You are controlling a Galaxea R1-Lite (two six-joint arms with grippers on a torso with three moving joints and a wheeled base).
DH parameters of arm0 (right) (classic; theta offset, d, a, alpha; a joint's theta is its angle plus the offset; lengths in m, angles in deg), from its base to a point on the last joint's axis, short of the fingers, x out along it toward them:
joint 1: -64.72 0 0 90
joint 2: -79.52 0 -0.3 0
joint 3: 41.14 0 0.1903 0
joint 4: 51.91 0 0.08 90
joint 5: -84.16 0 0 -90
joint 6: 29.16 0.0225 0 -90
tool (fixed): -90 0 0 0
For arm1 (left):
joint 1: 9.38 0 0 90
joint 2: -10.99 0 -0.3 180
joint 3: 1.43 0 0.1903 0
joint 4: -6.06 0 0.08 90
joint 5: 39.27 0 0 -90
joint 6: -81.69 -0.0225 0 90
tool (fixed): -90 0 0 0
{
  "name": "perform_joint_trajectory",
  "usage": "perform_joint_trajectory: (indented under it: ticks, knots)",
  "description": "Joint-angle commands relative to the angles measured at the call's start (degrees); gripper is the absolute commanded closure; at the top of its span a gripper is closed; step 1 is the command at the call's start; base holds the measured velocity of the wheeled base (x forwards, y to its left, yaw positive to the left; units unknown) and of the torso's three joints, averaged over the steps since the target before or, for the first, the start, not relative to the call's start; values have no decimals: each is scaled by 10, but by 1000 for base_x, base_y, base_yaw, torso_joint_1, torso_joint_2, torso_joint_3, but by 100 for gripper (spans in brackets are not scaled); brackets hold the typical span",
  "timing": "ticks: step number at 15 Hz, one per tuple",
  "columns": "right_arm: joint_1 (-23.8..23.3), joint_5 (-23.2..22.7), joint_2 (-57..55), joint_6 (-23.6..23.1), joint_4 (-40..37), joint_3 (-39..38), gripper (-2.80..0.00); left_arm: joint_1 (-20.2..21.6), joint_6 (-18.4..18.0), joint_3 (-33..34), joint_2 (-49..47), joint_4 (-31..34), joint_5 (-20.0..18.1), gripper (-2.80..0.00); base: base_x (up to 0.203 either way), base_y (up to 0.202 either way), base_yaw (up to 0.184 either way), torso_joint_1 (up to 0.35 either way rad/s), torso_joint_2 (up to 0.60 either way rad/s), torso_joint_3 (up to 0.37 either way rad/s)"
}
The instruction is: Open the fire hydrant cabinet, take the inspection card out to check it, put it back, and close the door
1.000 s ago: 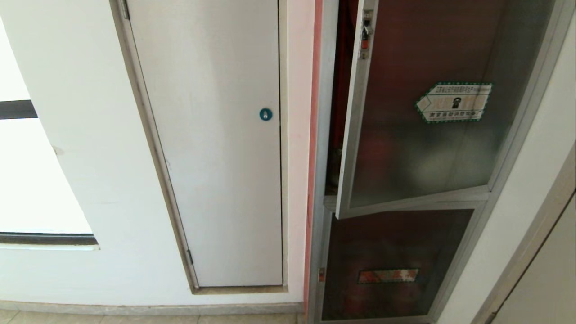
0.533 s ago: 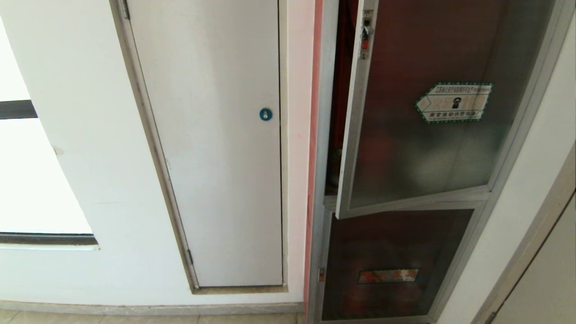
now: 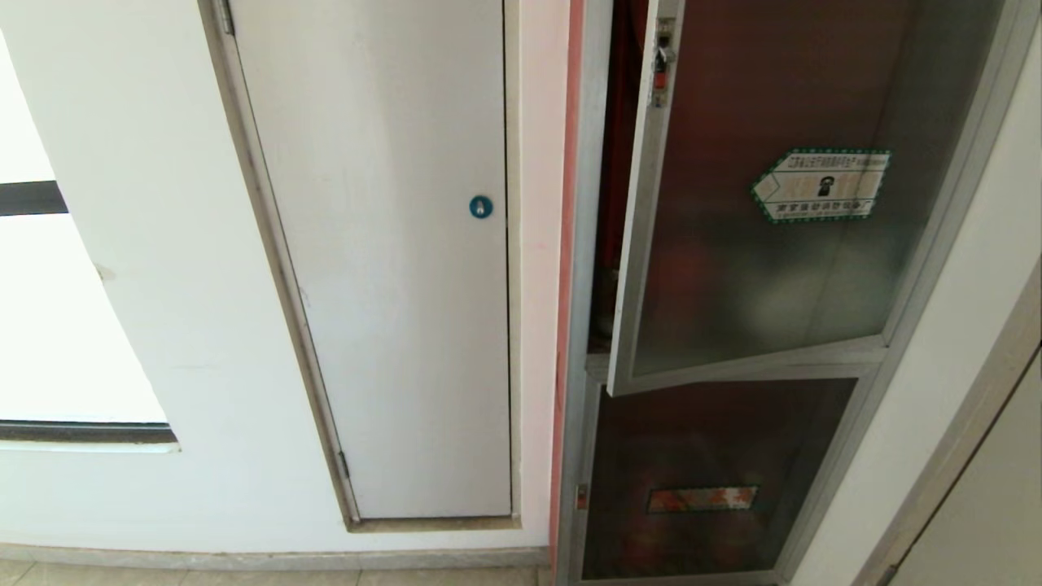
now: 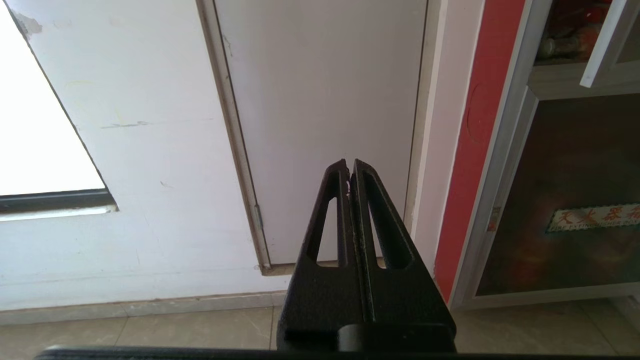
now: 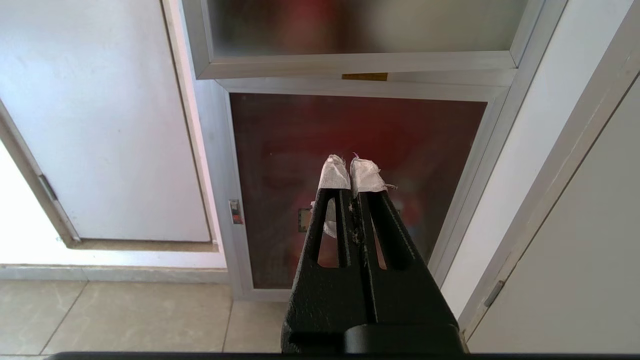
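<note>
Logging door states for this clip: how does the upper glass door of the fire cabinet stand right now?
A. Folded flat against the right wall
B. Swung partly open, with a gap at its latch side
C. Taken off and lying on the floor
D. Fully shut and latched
B: the glass door stands angled out from the cabinet frame, leaving a dark gap on its latch side, and its bottom rail sits skewed over the lower panel.

- On the door (image 3: 757, 236) I see a green-bordered hexagonal sticker (image 3: 820, 185) with a small black pictogram and lines of print too fine for me to read.
- The strip label (image 4: 595, 217) on the lower glass panel (image 4: 565, 200) carries large Chinese characters, the first two "灭火", above a tiny line of Latin letters I cannot make out.
- The blue round lock (image 3: 481, 207) on the white door (image 3: 383, 244) bears a keyhole symbol.
</note>
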Motion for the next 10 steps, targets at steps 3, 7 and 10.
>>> perform_joint_trajectory:
  ticks: [3,7,10]
  knots:
    - [0,0,-1,0,0,0,0,0,-1,12,0,0,0,0,0,0,0,0,0,0]
    - [0,0,-1,0,0,0,0,0,-1,12,0,0,0,0,77,0,0,-1,-2,0]
    - [0,0,-1,0,0,0,0,0,-2,12,0,0,0,0,200,0,-1,13,3,0]
